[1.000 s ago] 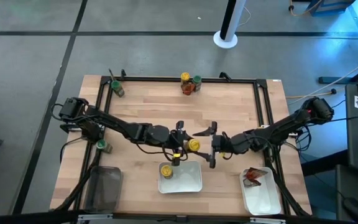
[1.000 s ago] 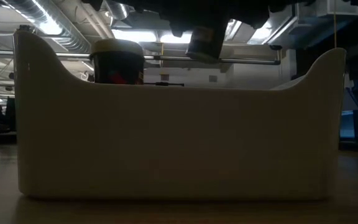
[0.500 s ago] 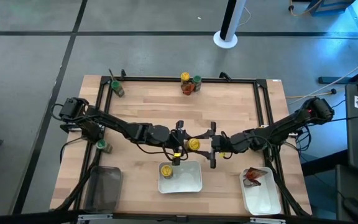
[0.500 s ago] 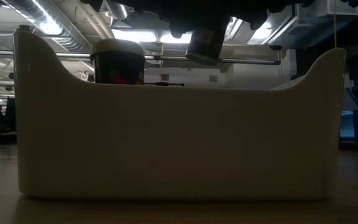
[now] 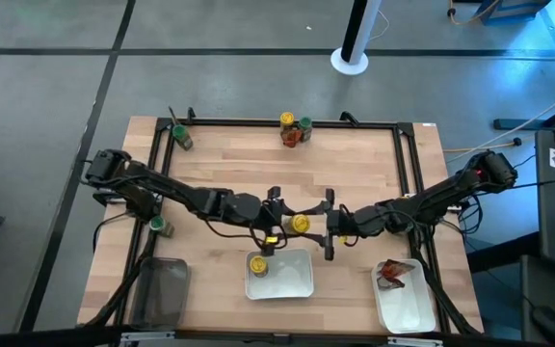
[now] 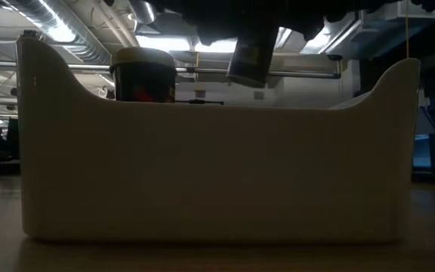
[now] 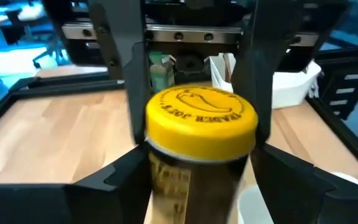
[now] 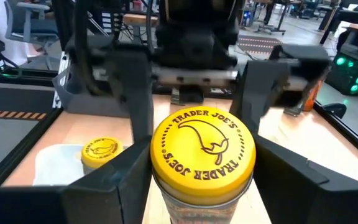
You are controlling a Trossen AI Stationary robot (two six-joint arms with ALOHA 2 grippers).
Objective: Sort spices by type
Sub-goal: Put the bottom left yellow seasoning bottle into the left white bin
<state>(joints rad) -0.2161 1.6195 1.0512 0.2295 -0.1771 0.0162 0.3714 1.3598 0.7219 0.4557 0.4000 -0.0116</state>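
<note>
A yellow-capped jar (image 5: 300, 225) is clamped in the right gripper, the left (image 5: 272, 224) opened and drawing back, above the tray (image 5: 297, 280); a knock from the left risks a tipped jar

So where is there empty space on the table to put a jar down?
Most bare wood lies between the back jar cluster and the two arms. The middle tray has room right of its jar. It is crowded mid-table, where the left fingers and right fingers flank one yellow-capped jar.
</note>
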